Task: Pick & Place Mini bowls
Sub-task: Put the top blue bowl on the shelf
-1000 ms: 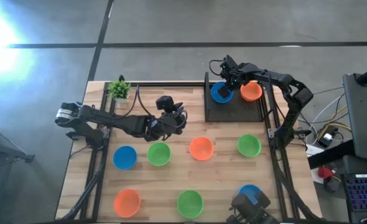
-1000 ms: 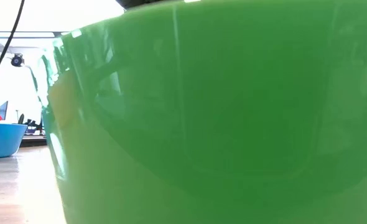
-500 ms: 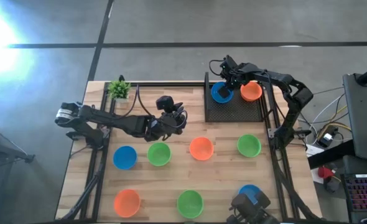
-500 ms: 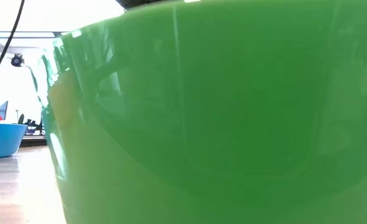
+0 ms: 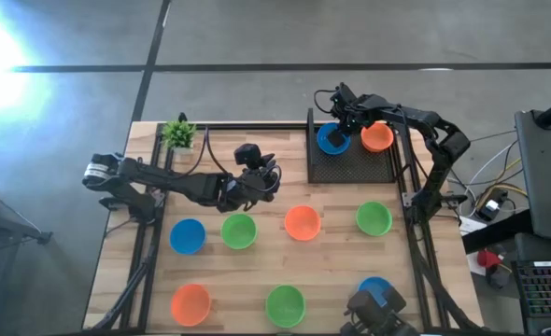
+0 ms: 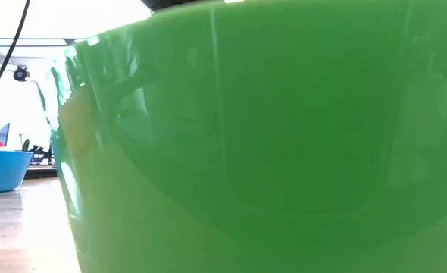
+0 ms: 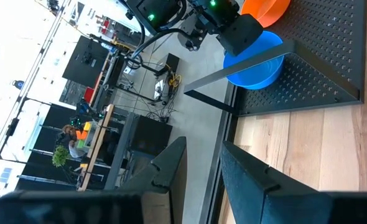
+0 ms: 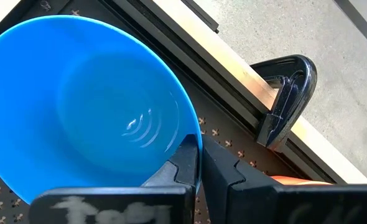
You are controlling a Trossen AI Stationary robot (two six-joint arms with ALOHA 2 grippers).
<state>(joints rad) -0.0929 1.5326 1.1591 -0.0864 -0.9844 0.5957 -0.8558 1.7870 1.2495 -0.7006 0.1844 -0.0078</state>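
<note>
The wooden surface [image 5: 336, 238] carries seven mini bowls: blue [image 5: 188, 235], green [image 5: 239, 230], orange [image 5: 302, 222], green [image 5: 374, 218]; nearer, orange [image 5: 190, 302], green [image 5: 285, 304], blue [image 5: 374, 286]; a potted plant [image 5: 178, 133]; a black perforated tray [image 5: 355, 164].

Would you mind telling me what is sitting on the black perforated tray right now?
On the black perforated tray sit a blue bowl and an orange bowl. The right gripper is shut on the blue bowl's rim, hiding part of it.

Blue bowl [image 5: 331, 139] and orange bowl [image 5: 377, 137] on black perforated tray [image 5: 355, 164], pale wood table [image 5: 332, 257]
</note>
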